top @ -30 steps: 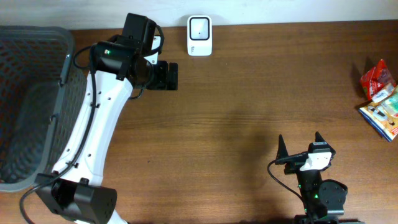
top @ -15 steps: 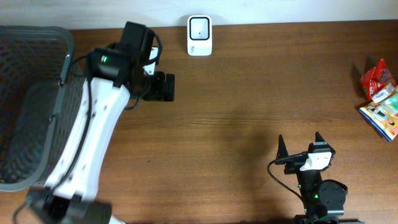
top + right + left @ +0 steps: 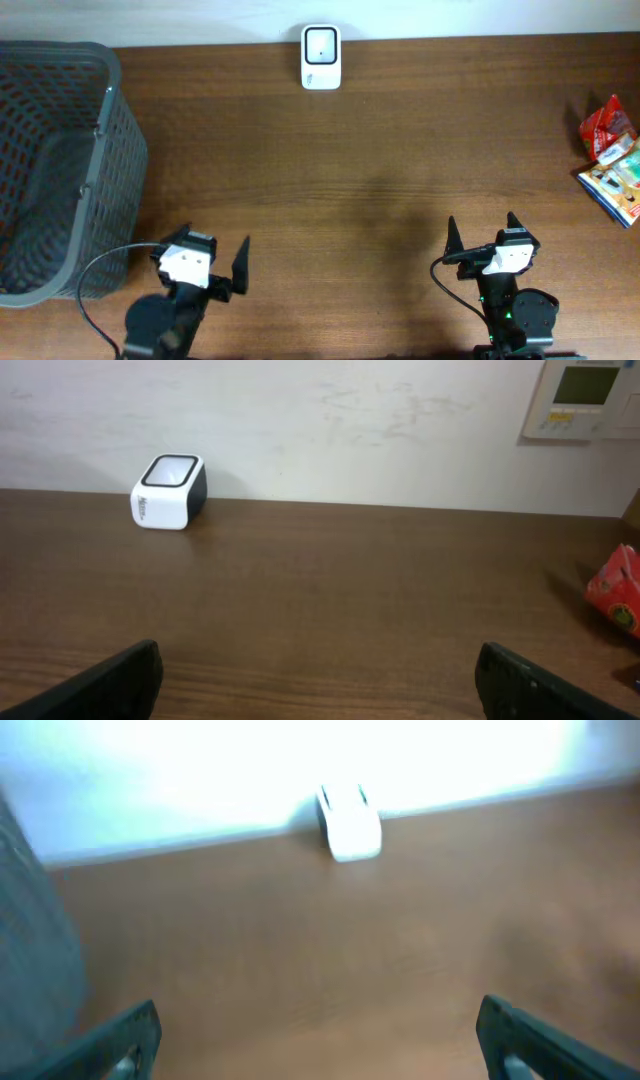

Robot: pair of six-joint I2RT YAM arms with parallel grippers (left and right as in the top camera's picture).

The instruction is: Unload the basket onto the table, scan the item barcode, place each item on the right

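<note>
The left gripper [image 3: 205, 255] and right gripper [image 3: 482, 232] are sitting empty, jaws wide, along the bottom edge. The snack packets [image 3: 610, 160] are lying at far right, well apart from the scanner [image 3: 321, 57] at top centre. The nearer right gripper should be taking one by its edges, leaving the barcode uncovered.

The brown table [image 3: 380, 180] bore a white scanner [image 3: 321, 57] at its far edge, a basket [image 3: 125, 170] left, packets [image 3: 612, 160] right.

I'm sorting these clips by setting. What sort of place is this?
Probably a mock shop checkout set up for robot arms: a white barcode scanner by the wall, a grey shopping basket at the left, and packaged snacks at the right.
</note>
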